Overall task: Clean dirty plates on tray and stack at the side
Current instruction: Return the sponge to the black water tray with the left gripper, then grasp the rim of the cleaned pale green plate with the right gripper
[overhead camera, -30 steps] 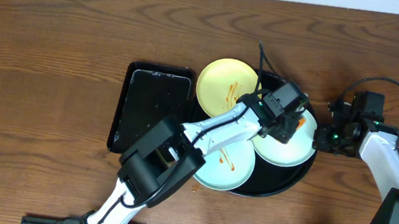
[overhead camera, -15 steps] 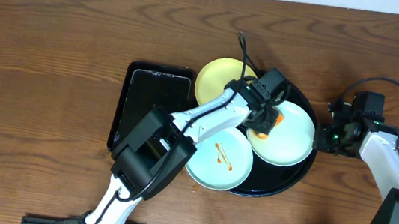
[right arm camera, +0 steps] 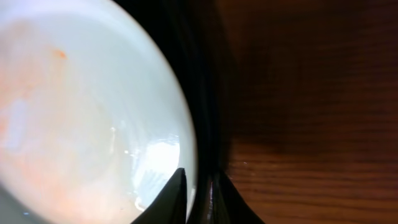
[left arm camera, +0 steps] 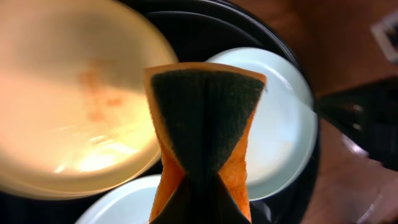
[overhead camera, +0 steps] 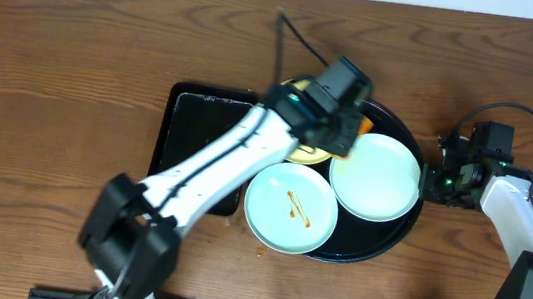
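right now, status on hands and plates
Left hand shut on sponge, above tray. Right hand opening at tray rim. Yellow plate, front plate streaked; right plate mostly clean. Nothing blocking.

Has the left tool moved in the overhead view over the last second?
Yes. Against the tray, the left tool with its sponge has shifted from over the right mint plate toward the far left, now above the yellow plate.

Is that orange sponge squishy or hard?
Probably squishy: the sponge pinches into an hourglass where the left gripper squeezes it. Likely light, since it stands out from that pinch unsupported. Its dark scrub face looks rough, so not slippery.
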